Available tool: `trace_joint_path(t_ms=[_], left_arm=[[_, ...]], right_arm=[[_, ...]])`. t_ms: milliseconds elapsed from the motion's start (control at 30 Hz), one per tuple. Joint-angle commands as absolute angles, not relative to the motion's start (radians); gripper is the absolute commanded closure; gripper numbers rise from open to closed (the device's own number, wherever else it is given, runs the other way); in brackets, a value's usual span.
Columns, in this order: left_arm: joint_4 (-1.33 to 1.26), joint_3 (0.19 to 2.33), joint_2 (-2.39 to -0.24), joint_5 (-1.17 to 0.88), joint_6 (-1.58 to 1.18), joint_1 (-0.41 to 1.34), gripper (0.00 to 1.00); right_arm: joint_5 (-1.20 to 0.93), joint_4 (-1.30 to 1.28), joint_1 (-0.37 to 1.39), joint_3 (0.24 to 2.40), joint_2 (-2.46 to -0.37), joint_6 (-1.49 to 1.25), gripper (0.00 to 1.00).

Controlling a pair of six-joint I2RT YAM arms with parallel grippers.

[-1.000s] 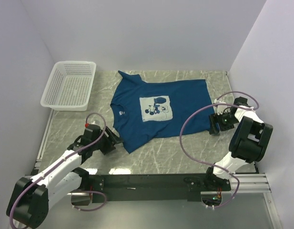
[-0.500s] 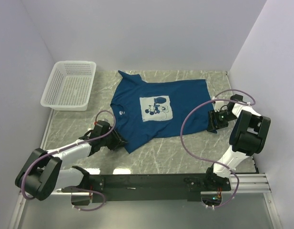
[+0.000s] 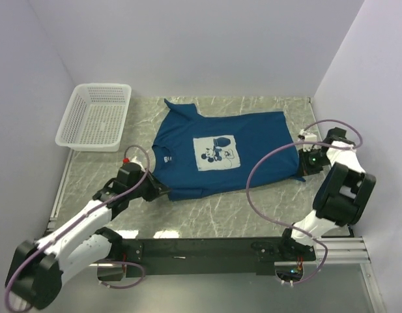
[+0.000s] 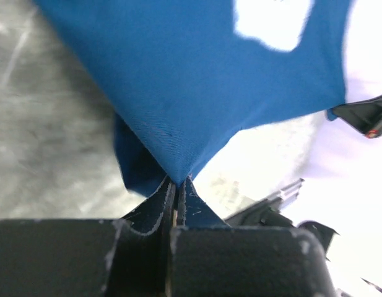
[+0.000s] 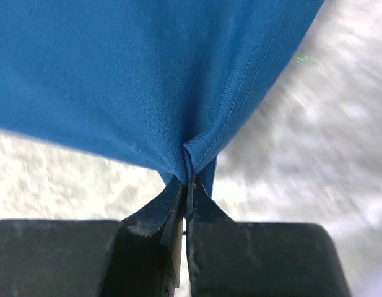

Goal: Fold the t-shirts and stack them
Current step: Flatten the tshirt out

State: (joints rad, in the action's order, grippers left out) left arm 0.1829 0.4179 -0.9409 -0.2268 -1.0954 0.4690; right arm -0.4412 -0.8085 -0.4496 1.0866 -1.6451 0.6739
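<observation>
One dark blue t-shirt [image 3: 220, 153] with a pale square cartoon print lies spread on the marble table, stretched between both arms. My left gripper [image 3: 156, 189] is shut on the shirt's near left corner; in the left wrist view the cloth [image 4: 197, 93] rises in a taut peak from the closed tips [image 4: 177, 182]. At the shirt's right end, my right gripper [image 3: 301, 167] is shut on its hemmed corner, and the stitched hem [image 5: 240, 93] bunches into the closed tips [image 5: 189, 179]. The far sleeve lies flat near the back.
A white plastic mesh basket [image 3: 96, 116] stands at the back left of the table [image 3: 214, 208]. White walls close in the back and both sides. The black mounting rail [image 3: 207, 249] runs along the near edge.
Both grippers have closed on the shirt's corners. The left corner and the right corner have been lifted a little, and the rest of the shirt lies much as before.
</observation>
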Motion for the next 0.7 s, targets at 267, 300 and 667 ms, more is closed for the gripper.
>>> trace_joint_path(t_ms=[267, 300, 667], left_arm=[[0.405, 0.401, -0.773, -0.397, -1.043, 0.471, 0.94], [0.402, 0.393, -0.769, -0.432, -1.034, 0.471, 0.87], [0.539, 0.59, -0.633, -0.235, -0.908, 0.469, 0.3]], right_arm=[[-0.285, -1.032, -0.514, 0.91, -1.379, 0.986, 0.68], [-0.267, -1.034, -0.517, 0.893, -1.364, 1.002, 0.62], [-0.521, -1.029, -0.497, 1.09, -1.389, 0.962, 0.24]])
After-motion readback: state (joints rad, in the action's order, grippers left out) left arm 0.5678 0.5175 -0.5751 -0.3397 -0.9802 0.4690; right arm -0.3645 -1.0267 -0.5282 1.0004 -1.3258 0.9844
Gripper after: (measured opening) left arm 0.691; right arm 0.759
